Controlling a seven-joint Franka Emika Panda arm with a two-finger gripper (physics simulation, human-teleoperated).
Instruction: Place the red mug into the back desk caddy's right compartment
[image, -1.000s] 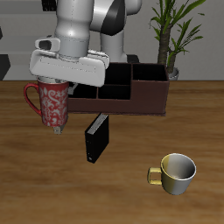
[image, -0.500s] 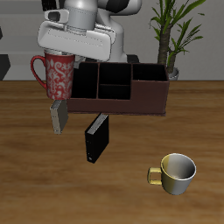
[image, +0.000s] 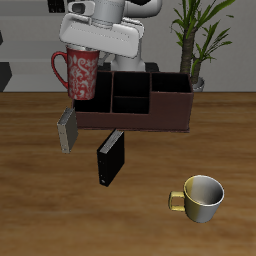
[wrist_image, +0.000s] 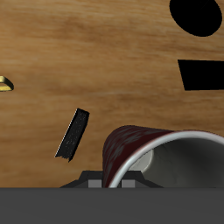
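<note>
You're looking at a glossy white arm (image: 112, 12), rounded shells with dark grey seams at the joints. Its hand is a wide, pale grey-white block with softened corners, a thin dark line along the edge. From your wrist view, the tool (wrist_image: 112, 184) shows a flat dark grey housing with two small lighter grey tabs.

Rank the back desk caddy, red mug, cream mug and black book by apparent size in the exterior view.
1. back desk caddy, clearly the widest.
2. red mug, held up by the gripper.
3. cream mug and black book: too alike to rank, and the mug sits nearer the camera.
</note>
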